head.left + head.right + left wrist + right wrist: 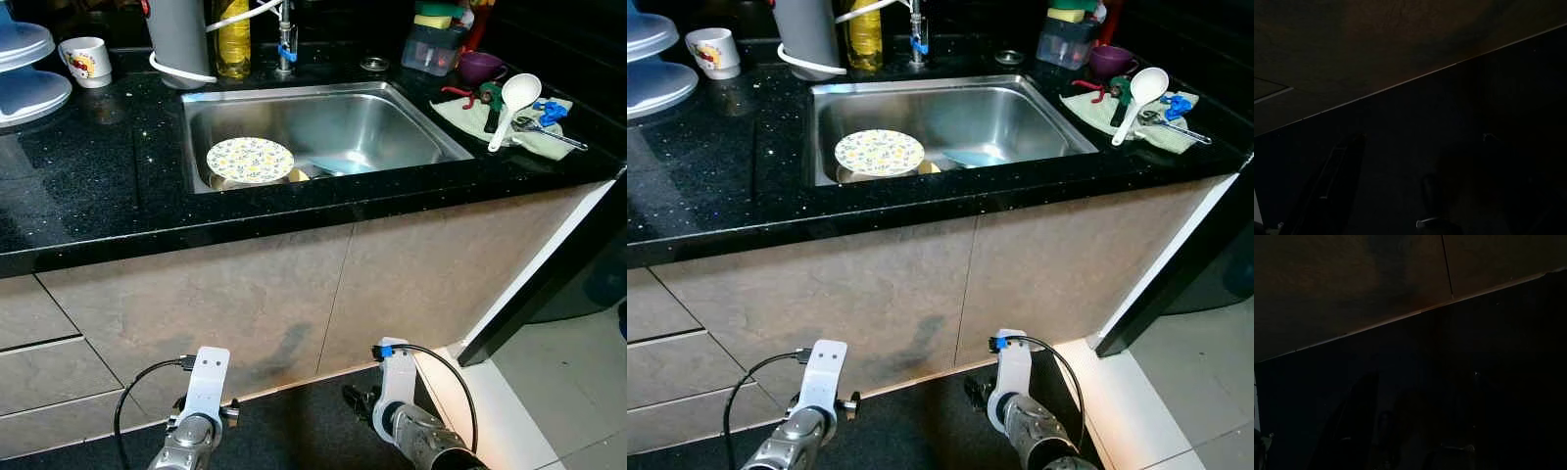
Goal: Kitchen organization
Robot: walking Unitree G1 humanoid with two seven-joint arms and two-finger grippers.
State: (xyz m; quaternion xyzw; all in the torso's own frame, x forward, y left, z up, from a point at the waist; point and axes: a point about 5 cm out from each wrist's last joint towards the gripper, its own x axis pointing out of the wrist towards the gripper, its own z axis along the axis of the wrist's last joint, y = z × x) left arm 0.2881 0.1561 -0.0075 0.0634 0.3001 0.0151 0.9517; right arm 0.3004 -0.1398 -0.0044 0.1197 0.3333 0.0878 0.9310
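Sink point(411, 122) sits upper centre of your head view, a flowered plate point(250, 160) lying in its left part. Both arms hang low before the cabinet point(294, 304); both grippers are open.

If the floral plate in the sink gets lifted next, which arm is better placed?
Probably the left. Both arms hang idle below the counter, but the floral plate lies at the sink's left end, more in line with the left gripper than the right gripper.
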